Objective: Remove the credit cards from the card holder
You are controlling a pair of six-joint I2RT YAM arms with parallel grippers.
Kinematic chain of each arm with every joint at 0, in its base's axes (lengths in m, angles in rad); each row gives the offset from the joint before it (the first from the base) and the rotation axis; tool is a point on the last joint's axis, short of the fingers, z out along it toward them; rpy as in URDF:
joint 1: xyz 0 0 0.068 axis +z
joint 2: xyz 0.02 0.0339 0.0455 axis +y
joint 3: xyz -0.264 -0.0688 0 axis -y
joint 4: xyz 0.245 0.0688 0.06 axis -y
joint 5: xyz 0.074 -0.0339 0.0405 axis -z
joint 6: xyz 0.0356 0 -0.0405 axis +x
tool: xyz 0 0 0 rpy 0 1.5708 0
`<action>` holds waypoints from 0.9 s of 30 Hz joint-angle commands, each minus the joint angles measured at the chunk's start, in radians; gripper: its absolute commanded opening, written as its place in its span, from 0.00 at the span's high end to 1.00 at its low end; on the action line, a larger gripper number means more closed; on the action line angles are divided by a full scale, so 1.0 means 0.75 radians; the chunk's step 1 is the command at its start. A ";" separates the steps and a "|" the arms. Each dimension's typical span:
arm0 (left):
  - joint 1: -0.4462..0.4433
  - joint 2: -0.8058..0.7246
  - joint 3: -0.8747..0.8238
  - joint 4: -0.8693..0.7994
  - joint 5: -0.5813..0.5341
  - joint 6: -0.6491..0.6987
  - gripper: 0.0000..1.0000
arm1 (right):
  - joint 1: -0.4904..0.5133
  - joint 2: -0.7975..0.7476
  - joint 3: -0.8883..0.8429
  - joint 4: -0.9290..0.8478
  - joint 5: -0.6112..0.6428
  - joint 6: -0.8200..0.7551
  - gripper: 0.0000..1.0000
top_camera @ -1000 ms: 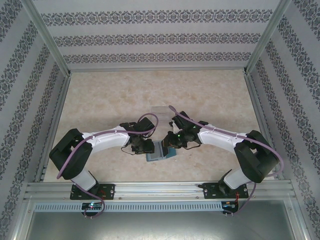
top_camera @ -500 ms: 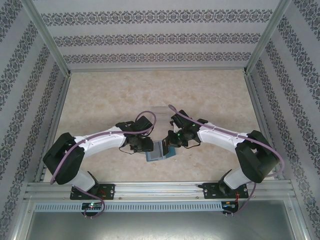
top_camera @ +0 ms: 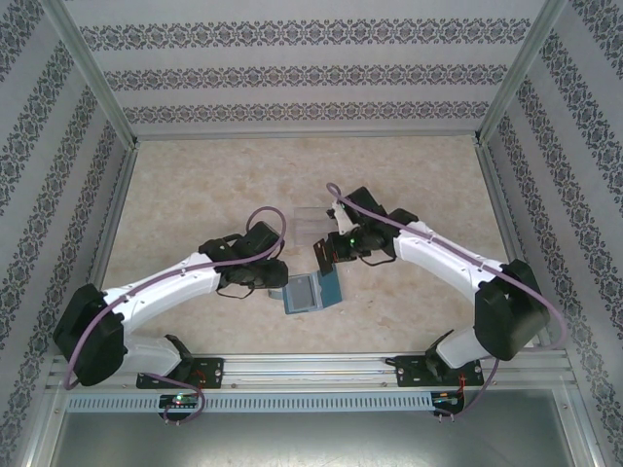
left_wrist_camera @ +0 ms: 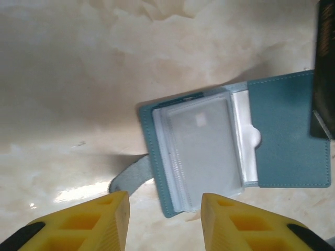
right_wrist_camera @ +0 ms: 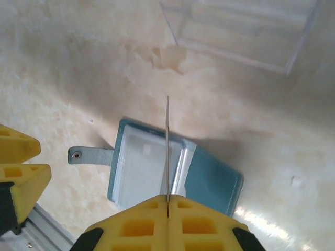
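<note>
The teal-blue card holder lies open on the table, its clear sleeves up and its strap tab out to one side. No card sits in the top sleeve. My right gripper is shut on a thin card, seen edge-on and held upright above the card holder. The same card looks dark at the right edge of the left wrist view. My left gripper is open, just short of the card holder, with nothing between its fingers.
A clear plastic tray stands just behind the wallet, also at the top of the right wrist view as the tray. The left gripper's yellow fingers show beside the strap. Bare marble tabletop lies all around.
The right gripper has risen and drawn back from the wallet with a card in it. The left gripper has pulled away to the left, off the wallet.
</note>
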 commanded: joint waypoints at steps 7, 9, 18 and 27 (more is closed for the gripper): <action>0.077 -0.149 -0.108 -0.139 -0.047 0.049 0.51 | -0.028 0.189 0.334 -0.302 -0.007 -0.934 1.00; 0.100 -0.174 -0.125 -0.173 -0.037 0.053 0.51 | -0.034 0.265 0.429 -0.404 0.005 -1.070 1.00; 0.227 -0.338 -0.106 -0.370 -0.059 0.140 0.48 | -0.036 0.515 0.750 -0.635 0.164 -1.561 1.00; 0.376 -0.256 -0.030 -0.392 0.045 0.244 0.45 | -0.036 0.697 0.989 -0.779 0.211 -1.714 1.00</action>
